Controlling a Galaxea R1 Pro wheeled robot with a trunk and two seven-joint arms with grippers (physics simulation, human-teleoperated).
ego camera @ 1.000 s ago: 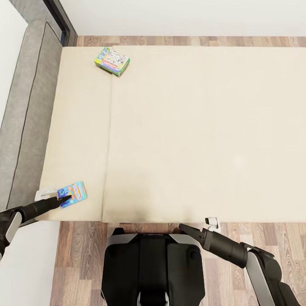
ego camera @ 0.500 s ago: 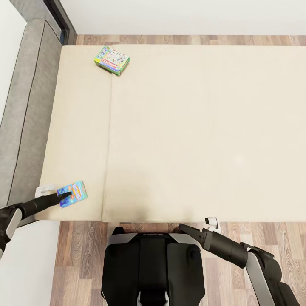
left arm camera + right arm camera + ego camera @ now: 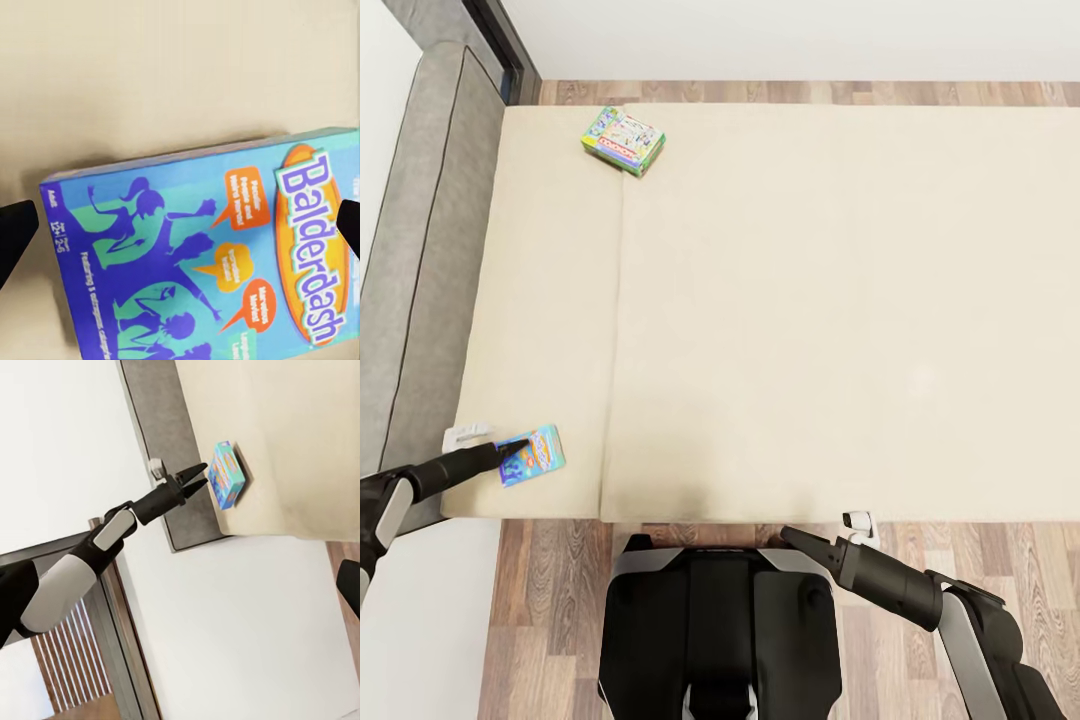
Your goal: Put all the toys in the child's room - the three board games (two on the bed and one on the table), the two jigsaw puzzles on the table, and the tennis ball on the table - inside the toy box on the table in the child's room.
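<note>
Lying flat on the near left corner of the bed (image 3: 810, 300), the blue Balderdash board game (image 3: 532, 455) looks like a light, stiff cardboard box with a smooth printed lid, so it should hold its shape under a squeeze but could slide on the soft cover or slip between hard fingers if pinched only by a corner. Its thin profile argues for taking it across the narrow width, fingers bearing on the 2 long side edges near the middle, rather than trying to grab the broad printed face. The left gripper (image 3: 512, 457) hangs just over the box's near end in the head view, and the left wrist view shows its 2 fingertips (image 3: 16, 229) spread wide, 1 at each side of the picture with the box face between them and nothing held; whether the tips already touch the box or the bedding cannot be told. The box sits slightly skewed to the line between the fingers, so a small wrist turn would probably square the grip. A 2nd board game (image 3: 623, 142), green-edged, lies well apart at the far left of the bed. The right gripper (image 3: 797, 538) rests low by the bed's near edge, close to the robot's trunk, holding nothing that shows; how far apart its fingers stand cannot be told.
</note>
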